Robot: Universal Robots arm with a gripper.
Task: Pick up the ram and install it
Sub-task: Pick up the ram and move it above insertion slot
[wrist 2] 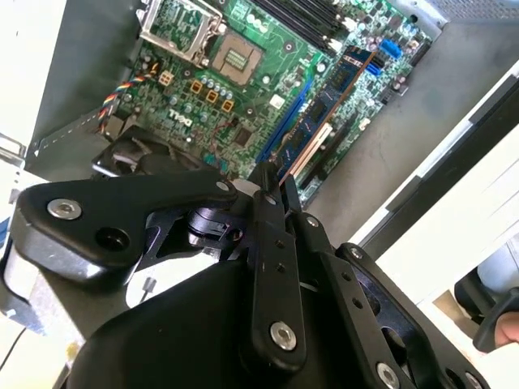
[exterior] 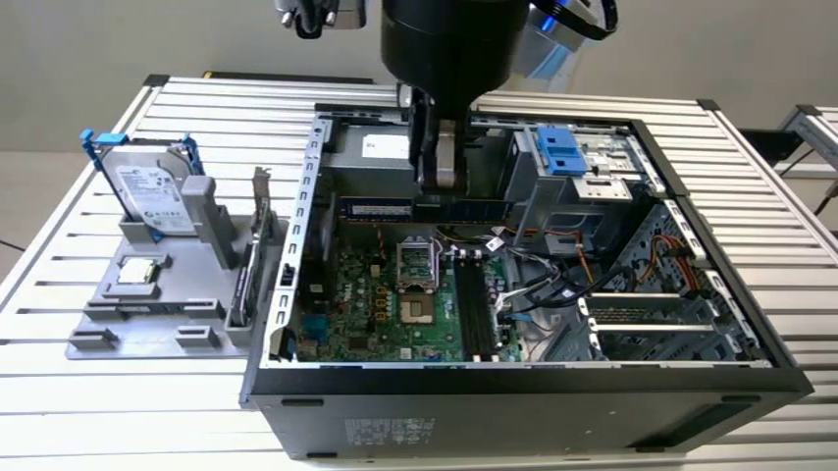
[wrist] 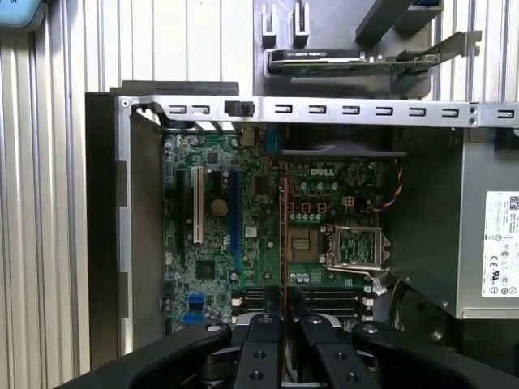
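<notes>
The ram [exterior: 380,208] is a long dark blue stick lying level, held above the back part of the motherboard [exterior: 380,304] inside the open computer case [exterior: 524,378]. My gripper [exterior: 439,186] comes down from above and is shut on the ram near its middle. In the second wrist view the ram [wrist 2: 332,97] reaches out past the gripper [wrist 2: 272,174], its chips showing. In the first wrist view the ram [wrist: 283,243] is seen edge-on as a thin line over the board, rising from the gripper [wrist: 284,312]. The black memory slots [exterior: 472,309] lie nearer the case's front, beside the processor socket [exterior: 412,265].
A grey fixture [exterior: 144,324] at the exterior view's left holds a hard drive in a blue frame [exterior: 147,191], an expansion card [exterior: 255,255] and a small chip [exterior: 137,275]. Cables [exterior: 550,280] and a blue drive bay [exterior: 572,149] crowd the case's other side. A slatted table [exterior: 78,412] carries everything.
</notes>
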